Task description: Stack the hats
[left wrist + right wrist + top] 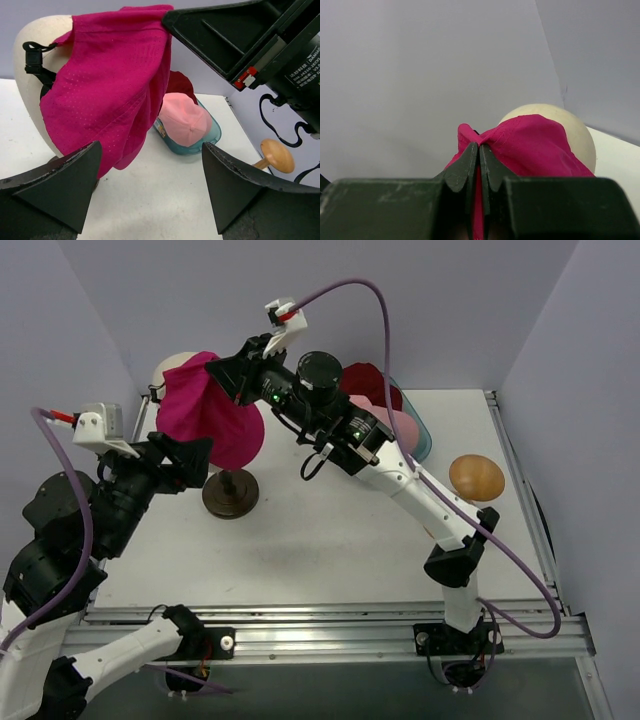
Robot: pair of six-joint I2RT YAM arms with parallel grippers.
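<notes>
1. Right gripper [479, 150] pinches a fold of the magenta cap [110, 85], draping it over the form [35, 60] at 11 o'clock (likely to seat it).
2. Left gripper [151, 146] gapes wide and empty at the cap's 7 o'clock, seemingly ready to tug.
3. Pink cap [182, 120] sits in the tray [212, 135] at 1 o'clock, red hat [180, 82] behind it. Open table [330, 540] lies between; the wall [400, 300] stands close behind.

Magenta cap [110, 90] draped over head form [27, 112], pink cap [184, 120] in tray [215, 133]
</notes>
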